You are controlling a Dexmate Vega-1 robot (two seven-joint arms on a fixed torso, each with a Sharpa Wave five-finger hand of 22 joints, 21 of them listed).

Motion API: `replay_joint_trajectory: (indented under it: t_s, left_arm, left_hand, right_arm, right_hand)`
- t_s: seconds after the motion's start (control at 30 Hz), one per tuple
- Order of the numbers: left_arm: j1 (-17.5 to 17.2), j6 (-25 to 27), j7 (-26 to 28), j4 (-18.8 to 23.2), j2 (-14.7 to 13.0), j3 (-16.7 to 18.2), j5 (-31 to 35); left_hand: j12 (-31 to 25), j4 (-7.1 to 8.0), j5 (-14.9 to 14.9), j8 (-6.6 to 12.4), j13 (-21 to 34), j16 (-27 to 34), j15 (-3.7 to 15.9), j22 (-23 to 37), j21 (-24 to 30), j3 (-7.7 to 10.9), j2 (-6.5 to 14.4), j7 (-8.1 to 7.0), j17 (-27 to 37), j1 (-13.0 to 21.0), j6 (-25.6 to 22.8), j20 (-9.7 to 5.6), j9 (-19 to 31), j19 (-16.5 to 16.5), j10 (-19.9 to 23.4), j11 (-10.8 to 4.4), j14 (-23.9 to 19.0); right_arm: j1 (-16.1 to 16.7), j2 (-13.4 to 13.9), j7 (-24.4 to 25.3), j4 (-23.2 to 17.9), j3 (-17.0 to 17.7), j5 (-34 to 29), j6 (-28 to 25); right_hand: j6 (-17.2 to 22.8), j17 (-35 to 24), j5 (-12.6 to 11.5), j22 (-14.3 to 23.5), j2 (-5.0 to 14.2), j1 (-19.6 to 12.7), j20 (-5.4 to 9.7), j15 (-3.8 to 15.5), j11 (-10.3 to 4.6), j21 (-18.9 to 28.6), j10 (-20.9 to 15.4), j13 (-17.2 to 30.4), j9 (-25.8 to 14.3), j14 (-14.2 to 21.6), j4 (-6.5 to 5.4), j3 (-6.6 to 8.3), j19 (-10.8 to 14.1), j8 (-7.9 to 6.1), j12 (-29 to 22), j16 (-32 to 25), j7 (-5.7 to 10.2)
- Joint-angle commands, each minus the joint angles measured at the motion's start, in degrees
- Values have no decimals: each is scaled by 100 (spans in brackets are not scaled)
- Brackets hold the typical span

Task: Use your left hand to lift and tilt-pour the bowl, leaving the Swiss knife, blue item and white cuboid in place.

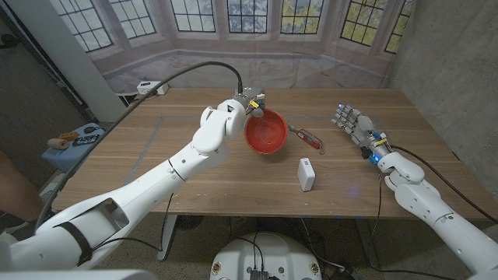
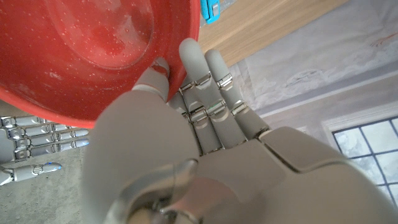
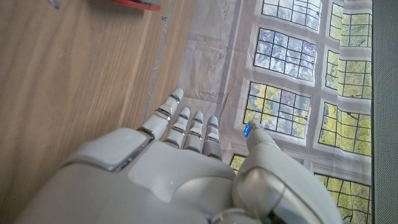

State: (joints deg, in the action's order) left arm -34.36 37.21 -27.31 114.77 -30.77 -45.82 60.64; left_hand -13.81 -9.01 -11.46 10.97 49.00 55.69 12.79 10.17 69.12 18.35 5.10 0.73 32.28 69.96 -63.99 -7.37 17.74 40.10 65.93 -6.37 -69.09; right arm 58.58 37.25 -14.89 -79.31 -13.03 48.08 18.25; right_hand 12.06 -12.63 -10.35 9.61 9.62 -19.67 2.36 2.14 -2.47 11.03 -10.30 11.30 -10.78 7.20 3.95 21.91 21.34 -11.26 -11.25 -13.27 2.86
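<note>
The red bowl (image 1: 266,132) hangs tilted above the table's middle, its opening turned towards me. My left hand (image 1: 247,105) grips its far rim, thumb inside and fingers outside. The left wrist view shows this grip close up: the left hand (image 2: 186,124) pinches the bowl (image 2: 93,50), and the blue item (image 2: 210,9) lies on the wood just past the rim. The red Swiss knife (image 1: 306,137) lies right of the bowl, and the white cuboid (image 1: 306,173) lies nearer to me. My right hand (image 1: 354,124) stays over the table's right side, fingers spread and holding nothing.
A small white device (image 1: 152,88) with a thick black cable sits at the table's back left corner. Left of the table stands a low stand holding a blue item (image 1: 78,140). A person's arm (image 1: 12,190) shows at the left edge.
</note>
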Motion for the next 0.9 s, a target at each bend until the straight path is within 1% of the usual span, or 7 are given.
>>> replay_joint_trajectory:
  t_s: [0.03,0.27,0.57,0.9]
  left_arm:
    - [-174,475,-183,333,-221,170,-588]
    - [-228,862,-204,538,-356,165,-879]
    - [-312,1441,-190,852,-611,100,-1182]
    - [-334,2115,-106,1161,-899,-36,-1628]
  left_hand:
    - [33,-11,-39,43,4,-33,26,16,54,38,-19,50,23,-34,3,-2,13,-31,252,-225,18]
    - [29,-13,-40,47,24,-49,27,16,59,44,-22,64,14,-35,-6,-11,22,-26,253,-215,35]
    - [31,-13,-41,44,42,-42,26,15,59,52,-21,62,30,-37,4,-6,35,-33,251,-222,28]
    - [44,-16,-41,41,27,-43,26,15,64,61,-23,61,35,-34,13,-6,47,-32,265,-215,30]
  right_arm:
    - [-22,45,58,-109,-85,-69,-113]
    - [-2,91,98,-186,-126,-110,-179]
    - [-46,136,84,-223,-199,-143,-295]
    - [-173,129,22,-175,-333,-200,-417]
  right_hand:
    - [28,-19,16,17,21,53,292,173,52,10,-2,22,-32,0,10,12,3,-7,-18,-8,-44]
    - [28,-20,16,17,23,55,294,169,62,10,-5,22,-32,-1,9,13,3,-7,-20,-8,-43]
    - [22,-19,16,17,22,53,296,174,62,9,0,21,-32,-3,12,14,2,-5,-18,-7,-48]
    - [23,-21,16,17,22,56,296,179,61,10,8,21,-32,-6,10,14,5,-6,-16,-7,-45]
